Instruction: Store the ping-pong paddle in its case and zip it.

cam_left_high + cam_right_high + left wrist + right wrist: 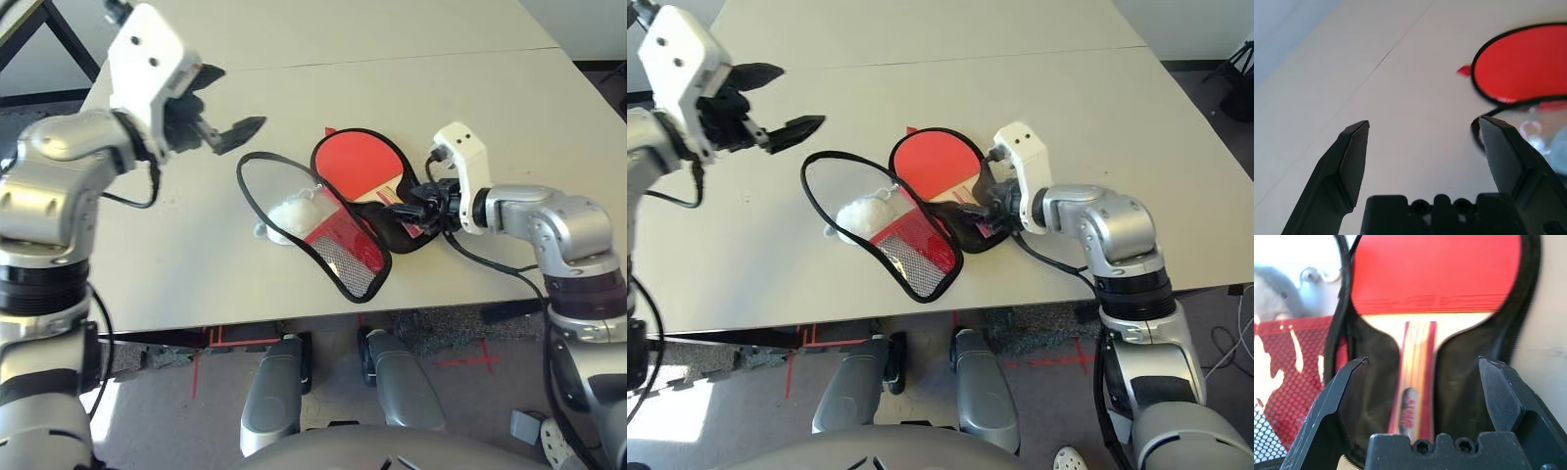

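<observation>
I read this as the point where the paddle (1436, 279) is laid in and the closing is yet to come. It lies flat in the lower half of the case (377, 211), red face up, its striped handle running down the black-lined neck. The lid of the case is thrown open to the left of the paddle and rests mesh pocket downward, with the white pompom (290, 213) under its clear window, touching the mesh. My right gripper (1422, 363) sits just off the handle end, jaws wide and straddling the handle with nothing held; I think they stand clear of it, though the wrist view is soft there. My left gripper (217, 119) hangs above the table (470, 88), well apart from the case on the lid's side, jaws wide and empty. Next I need to fold the lid over the paddle, then find the pull by the pompom and run it round the black edging.
</observation>
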Controlling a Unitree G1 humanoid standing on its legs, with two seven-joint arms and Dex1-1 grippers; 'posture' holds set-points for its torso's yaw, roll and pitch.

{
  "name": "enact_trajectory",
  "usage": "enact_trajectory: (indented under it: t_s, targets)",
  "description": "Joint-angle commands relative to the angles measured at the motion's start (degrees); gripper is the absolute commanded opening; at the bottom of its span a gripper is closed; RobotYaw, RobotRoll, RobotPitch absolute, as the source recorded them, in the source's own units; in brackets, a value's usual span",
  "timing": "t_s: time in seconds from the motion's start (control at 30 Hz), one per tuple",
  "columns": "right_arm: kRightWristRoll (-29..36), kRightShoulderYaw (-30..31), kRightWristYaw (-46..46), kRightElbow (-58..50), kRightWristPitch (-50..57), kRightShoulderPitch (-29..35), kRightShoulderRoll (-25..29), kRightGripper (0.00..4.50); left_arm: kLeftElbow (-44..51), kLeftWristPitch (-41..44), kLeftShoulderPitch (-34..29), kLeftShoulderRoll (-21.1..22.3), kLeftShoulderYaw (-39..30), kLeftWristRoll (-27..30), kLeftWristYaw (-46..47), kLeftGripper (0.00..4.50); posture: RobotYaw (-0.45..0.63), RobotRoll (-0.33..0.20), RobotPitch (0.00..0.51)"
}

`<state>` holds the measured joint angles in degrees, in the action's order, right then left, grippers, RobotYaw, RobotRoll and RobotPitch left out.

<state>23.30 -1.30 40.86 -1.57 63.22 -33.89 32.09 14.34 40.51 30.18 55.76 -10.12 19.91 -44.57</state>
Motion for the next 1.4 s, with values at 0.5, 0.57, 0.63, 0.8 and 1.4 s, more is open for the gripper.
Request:
enact_trajectory:
  t_s: [0.5, 0.57, 0.63, 0.8, 1.4]
  targets:
    - [1.83, -11.91, -2.45, 19.69, -12.94, -7.44, -0.55, 4.44, 4.43, 1.66, -7.42, -7.74, 11.29, -1.47, 0.09, 4.5, 0.13, 0.0, 0.18]
    - [1.81, -12.85, -3.24, 20.13, -14.05, -6.68, -0.54, 4.44, 8.11, 4.99, -4.22, -12.34, 13.71, 1.17, 0.57, 4.5, 0.12, 0.0, 0.179]
    - [2.06, -13.54, -3.25, 20.46, -15.3, -5.81, -0.42, 4.44, 10.27, 7.15, -0.4, -17.61, 16.89, 2.42, 1.58, 4.5, 0.11, 0.0, 0.179]
    - [4.63, -15.38, 1.01, 22.77, -17.56, -5.2, 0.27, 4.44, 9.06, 8.55, 5.77, -28.11, 25.28, 0.05, 5.13, 4.5, 0.09, 0.0, 0.175]
    - [5.47, -9.11, 19.48, 31.31, -11.18, -7.48, 9.69, 4.44, 6.15, 4.66, 4.45, -29.82, 28.36, -5.49, 7.35, 4.5, 0.09, 0.0, 0.196]
